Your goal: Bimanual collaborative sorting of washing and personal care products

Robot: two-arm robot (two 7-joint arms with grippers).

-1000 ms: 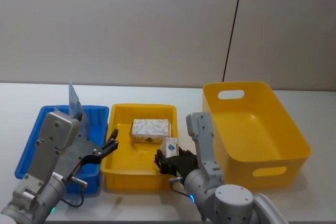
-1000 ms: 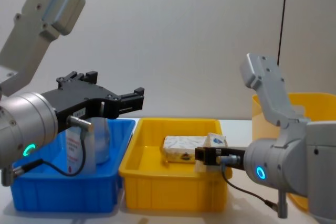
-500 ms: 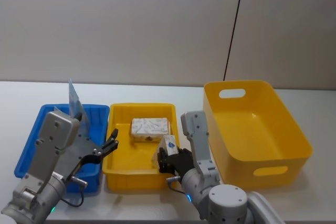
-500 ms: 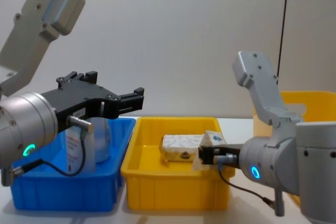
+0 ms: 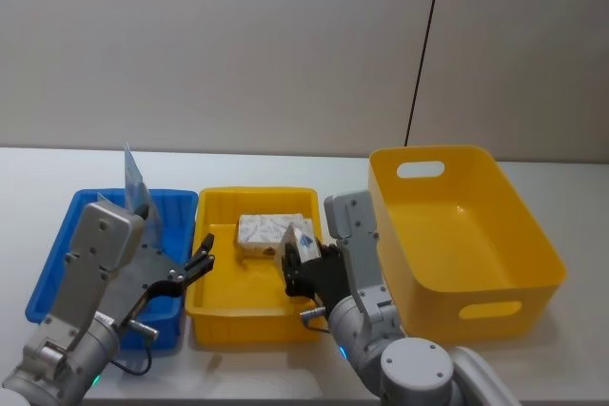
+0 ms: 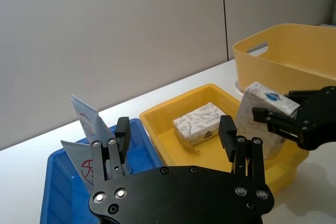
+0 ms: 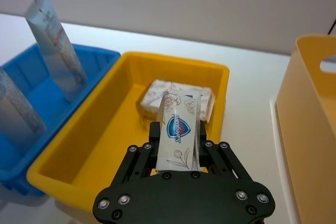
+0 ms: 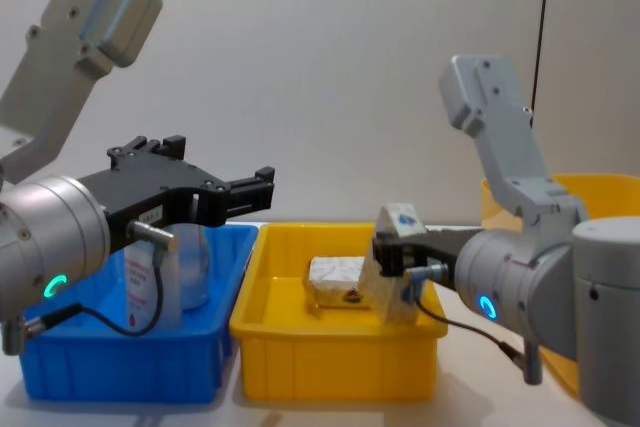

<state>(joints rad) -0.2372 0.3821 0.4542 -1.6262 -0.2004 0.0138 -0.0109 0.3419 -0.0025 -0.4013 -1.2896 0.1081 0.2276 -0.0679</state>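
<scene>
Now, right gripper [image 8: 400, 253] clamped on wrapped pack [image 7: 177, 129] — long axis steeply tilted, running out ahead of it, left gripper [image 8: 257, 192] spread wide.

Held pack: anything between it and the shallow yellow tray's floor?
Nothing visible. The held pack hangs in the right gripper above the yellow tray. A second pack lies just beyond it on the floor, and the near floor is bare.

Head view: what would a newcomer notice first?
The right gripper is shut on a whitish wrapped pack with a blue logo, over the shallow yellow tray where a second pack lies. To its right stands a deep yellow bin. The left gripper hovers open by the blue bin, which holds a tall tube.
</scene>
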